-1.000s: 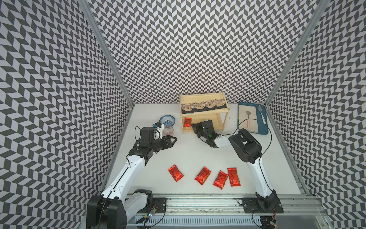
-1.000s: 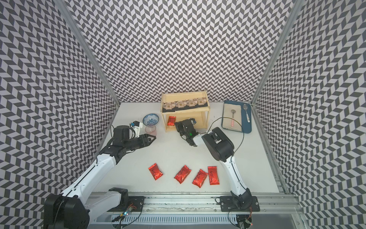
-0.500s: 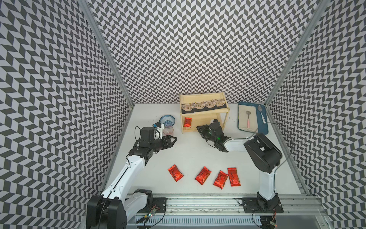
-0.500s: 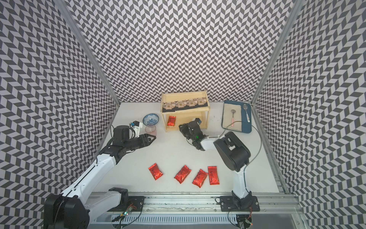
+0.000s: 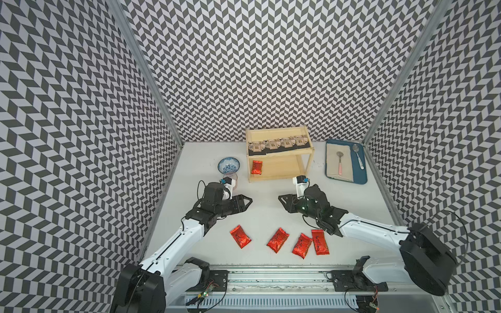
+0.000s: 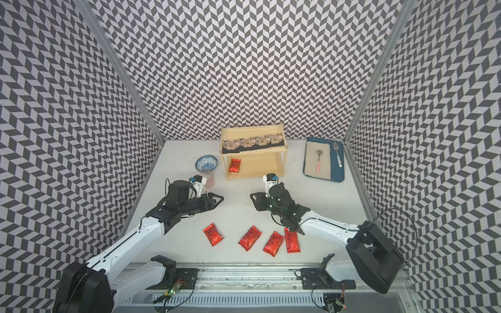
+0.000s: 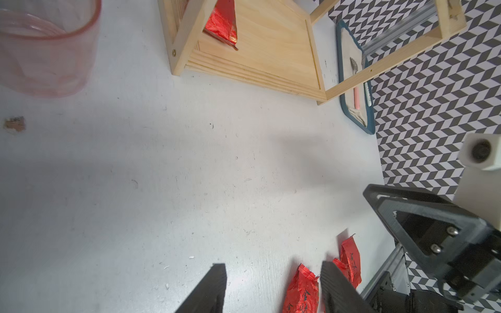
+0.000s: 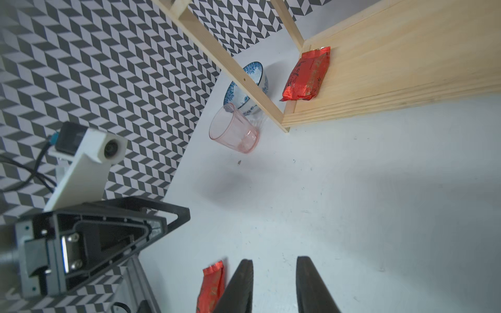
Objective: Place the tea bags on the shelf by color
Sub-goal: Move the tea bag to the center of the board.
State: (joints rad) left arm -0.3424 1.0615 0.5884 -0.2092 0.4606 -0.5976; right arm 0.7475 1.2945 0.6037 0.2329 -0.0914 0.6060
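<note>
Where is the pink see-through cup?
In a top view, the pink cup stands on the robot's left side, just in front of the blue bowl, beside the shelf.

Both arms are built alike, with smooth white link shells between black joint housings. In a top view the left arm (image 5: 176, 244) has a black drum shoulder (image 5: 138, 290) at 7 o'clock, and the right arm (image 5: 371, 230) has its twin (image 5: 425, 260) at 4 o'clock. Thin black cables (image 5: 199, 189) loop off the wrists. A green light (image 5: 303, 208) glows on the right wrist. The left gripper (image 5: 248, 201) and right gripper (image 5: 282, 199) are matt black. Each finger is an open triangular frame with silver screws (image 7: 451, 231) at its root. Each wrist carries a white camera block (image 8: 108, 149) with a round dark lens and a blue plug (image 8: 55, 138). The black base plates (image 5: 217, 279) trail red wires.
</note>
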